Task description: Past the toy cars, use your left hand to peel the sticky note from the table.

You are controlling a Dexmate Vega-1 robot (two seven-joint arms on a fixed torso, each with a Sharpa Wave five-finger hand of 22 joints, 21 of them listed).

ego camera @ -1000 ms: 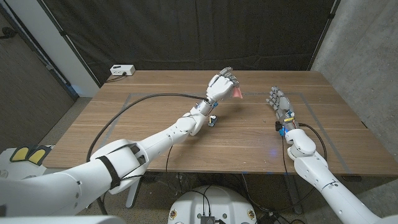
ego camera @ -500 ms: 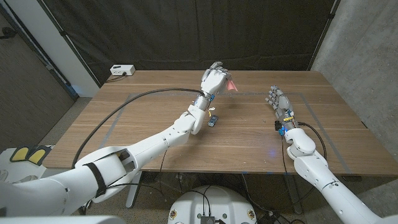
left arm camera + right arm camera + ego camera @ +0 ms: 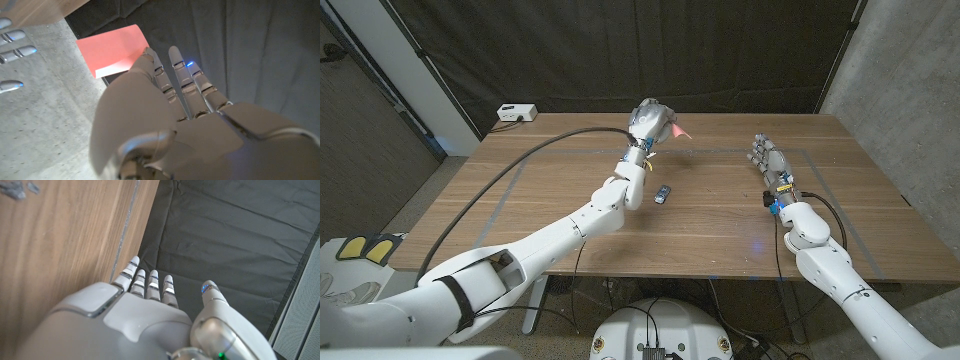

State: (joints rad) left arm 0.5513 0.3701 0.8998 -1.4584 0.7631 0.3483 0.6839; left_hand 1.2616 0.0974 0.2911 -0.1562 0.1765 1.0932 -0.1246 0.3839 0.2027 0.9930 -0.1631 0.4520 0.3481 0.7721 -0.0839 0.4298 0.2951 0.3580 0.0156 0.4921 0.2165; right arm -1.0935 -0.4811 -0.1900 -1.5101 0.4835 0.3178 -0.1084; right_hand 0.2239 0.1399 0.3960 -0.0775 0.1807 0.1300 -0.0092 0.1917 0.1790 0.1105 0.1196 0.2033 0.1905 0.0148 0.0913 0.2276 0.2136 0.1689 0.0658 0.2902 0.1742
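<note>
My left hand (image 3: 648, 122) is raised above the far middle of the table and holds a pink sticky note (image 3: 678, 131) at its fingertips, clear of the wood. In the left wrist view the sticky note (image 3: 111, 50) sticks out beyond the fingers (image 3: 156, 70) of my left hand (image 3: 165, 125). A small toy car (image 3: 663, 193) lies on the table beneath and nearer than that hand. My right hand (image 3: 770, 160) stands upright at the right side of the table, fingers straight, holding nothing; the right wrist view shows that hand (image 3: 145, 315) from behind.
The wooden table (image 3: 570, 220) has tape lines marking a rectangle. A white box (image 3: 515, 113) sits at the far left corner. A black cable (image 3: 540, 165) runs along my left arm. A dark curtain hangs behind the table.
My left hand has lifted and swung left and away with the sticky note, uncovering the toy car. The right hand has stayed put.
</note>
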